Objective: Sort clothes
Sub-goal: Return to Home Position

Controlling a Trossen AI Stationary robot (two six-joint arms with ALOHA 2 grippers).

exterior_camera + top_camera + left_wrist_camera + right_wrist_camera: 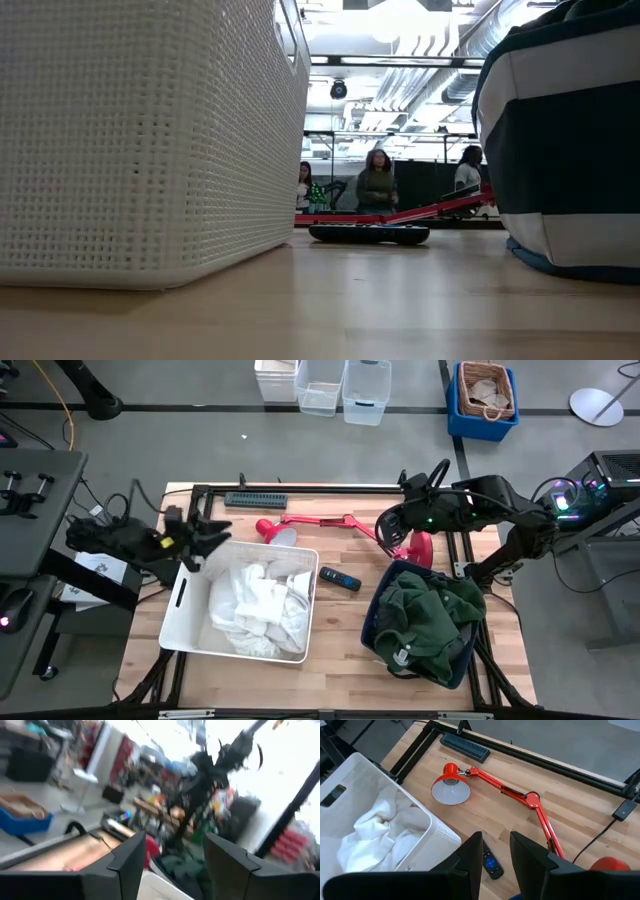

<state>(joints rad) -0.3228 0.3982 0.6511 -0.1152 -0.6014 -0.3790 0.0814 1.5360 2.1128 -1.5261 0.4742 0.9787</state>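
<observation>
White clothes point(262, 605) lie heaped in the white bin point(175, 610) at the table's left middle. A dark green garment point(435, 615) with a white label fills the navy bin point(372, 622) on the right and drapes over its rim. My left gripper point(212, 532) hangs open over the white bin's far left corner, pointing roughly level toward the right, with nothing between its fingers point(131, 855). My right gripper point(392, 530) is held high above the table near the red lamp's base, tilted down, open by a narrow gap point(495, 845) and empty.
A red desk lamp point(340, 523) lies along the far part of the table, its shade point(451, 787) near the white bin. A black remote point(340, 580) lies between the bins, and a black strip point(255, 500) at the far edge. People stand beyond the table point(377, 185).
</observation>
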